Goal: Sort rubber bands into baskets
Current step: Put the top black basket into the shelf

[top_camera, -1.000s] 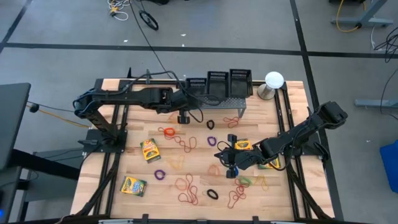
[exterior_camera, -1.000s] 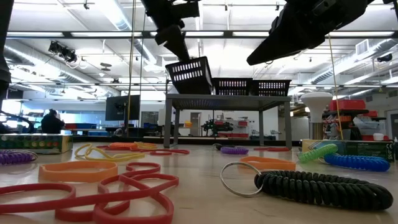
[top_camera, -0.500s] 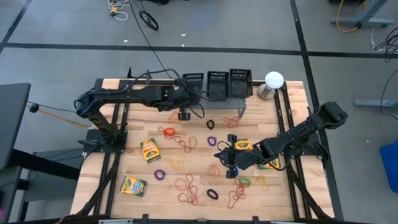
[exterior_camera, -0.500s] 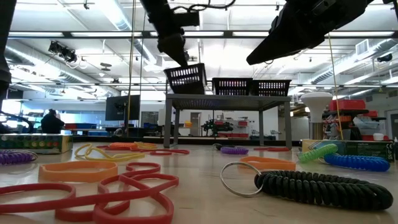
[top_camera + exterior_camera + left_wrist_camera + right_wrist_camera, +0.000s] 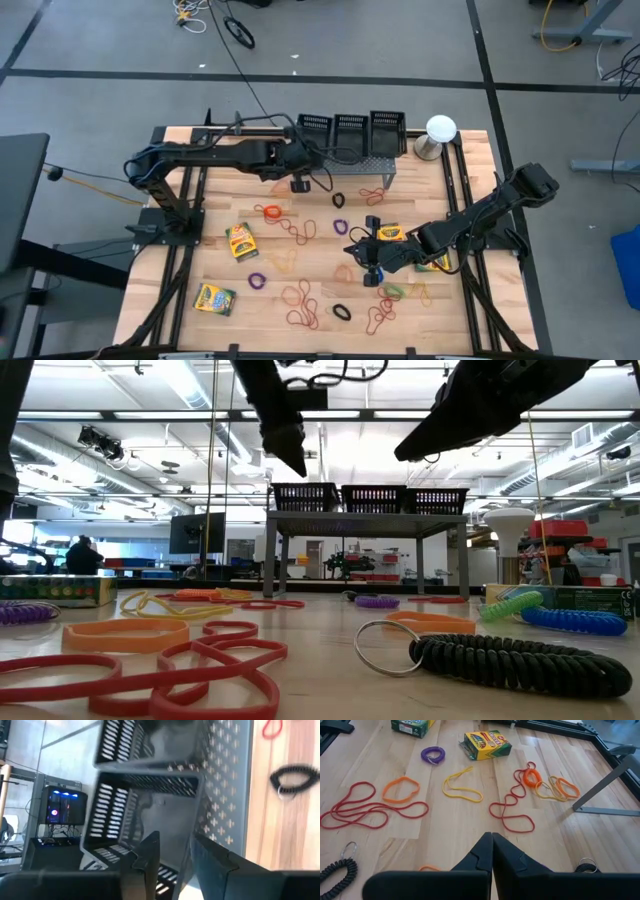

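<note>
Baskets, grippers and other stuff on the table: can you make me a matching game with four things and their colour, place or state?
Things:
1. baskets
2. right gripper
3. nearest spiral coil in the low view
4. crayon box

Matches:
a. black
b. shut
c. on the grey stand
d. yellow-green

Pairs: 1-c, 2-b, 3-a, 4-d

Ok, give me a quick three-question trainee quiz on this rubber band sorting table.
1. True or false: the three baskets sit on the grey stand.
2. Which tool hangs by the leftmost basket: A) left tool, B) right tool?
3. Fill in: the right tool's fingers are ____.

Key: 1 true; 2 A; 3 shut.
</note>
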Controlling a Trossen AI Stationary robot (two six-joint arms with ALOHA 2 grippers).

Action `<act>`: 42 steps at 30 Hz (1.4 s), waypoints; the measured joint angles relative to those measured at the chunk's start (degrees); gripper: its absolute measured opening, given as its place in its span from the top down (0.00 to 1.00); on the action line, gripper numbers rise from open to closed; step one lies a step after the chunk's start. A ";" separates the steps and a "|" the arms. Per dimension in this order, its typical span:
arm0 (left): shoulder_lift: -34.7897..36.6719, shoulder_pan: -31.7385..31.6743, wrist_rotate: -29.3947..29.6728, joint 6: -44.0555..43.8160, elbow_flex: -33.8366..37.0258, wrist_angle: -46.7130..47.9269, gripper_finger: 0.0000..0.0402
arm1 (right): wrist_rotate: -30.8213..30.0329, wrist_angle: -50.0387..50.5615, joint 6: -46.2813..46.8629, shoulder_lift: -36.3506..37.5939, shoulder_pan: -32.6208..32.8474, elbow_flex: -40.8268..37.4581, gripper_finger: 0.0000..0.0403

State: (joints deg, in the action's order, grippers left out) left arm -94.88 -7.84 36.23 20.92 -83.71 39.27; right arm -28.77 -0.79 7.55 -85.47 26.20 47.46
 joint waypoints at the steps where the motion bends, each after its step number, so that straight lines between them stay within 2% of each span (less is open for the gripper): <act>1: 0.09 0.04 0.00 -0.15 -0.46 0.04 0.69 | 0.00 -0.04 0.00 0.00 0.00 0.00 0.98; 6: 0.47 0.77 1.40 0.71 -3.84 2.65 0.65 | 0.02 -0.10 0.29 0.00 0.00 0.00 0.98; 8: 1.86 0.25 0.30 -0.22 -4.06 4.21 0.65 | 0.00 -0.11 0.57 0.00 0.00 0.00 0.98; 11: 4.43 -3.69 -6.65 -4.19 -4.08 6.66 0.69 | 0.00 -0.31 0.60 0.00 0.00 0.00 0.98; 17: 5.85 -17.64 -24.82 -17.06 -4.14 7.82 0.75 | 0.00 -1.18 0.57 0.00 -0.01 0.00 0.98; 23: 2.48 -24.27 -30.56 -25.17 -4.10 8.80 0.64 | 0.00 -1.17 0.41 0.00 0.00 0.00 0.98; 27: 1.03 -25.61 -33.61 -27.17 -4.10 8.81 0.55 | 0.00 -1.17 -0.29 0.00 0.00 0.00 0.98; 30: 0.48 -25.55 -33.99 -28.93 -4.10 9.05 0.53 | 0.01 -1.17 -0.51 0.00 -0.01 0.00 0.98; 34: 0.35 -25.55 -34.30 -31.06 -4.10 9.76 0.59 | 0.00 -1.16 -0.52 0.00 -0.01 0.00 0.98; 39: 0.35 -25.58 -38.83 -33.41 -4.10 10.40 0.73 | 0.02 -1.15 -0.54 0.00 0.00 0.00 0.98; 42: 0.35 -25.35 -40.42 -34.24 -4.10 10.95 0.77 | 0.02 -1.15 -0.93 0.00 0.00 0.00 0.98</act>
State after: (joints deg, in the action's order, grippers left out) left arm -94.52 -33.19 -4.19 -13.32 -87.81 50.21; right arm -28.75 -1.93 6.62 -85.47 26.20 47.46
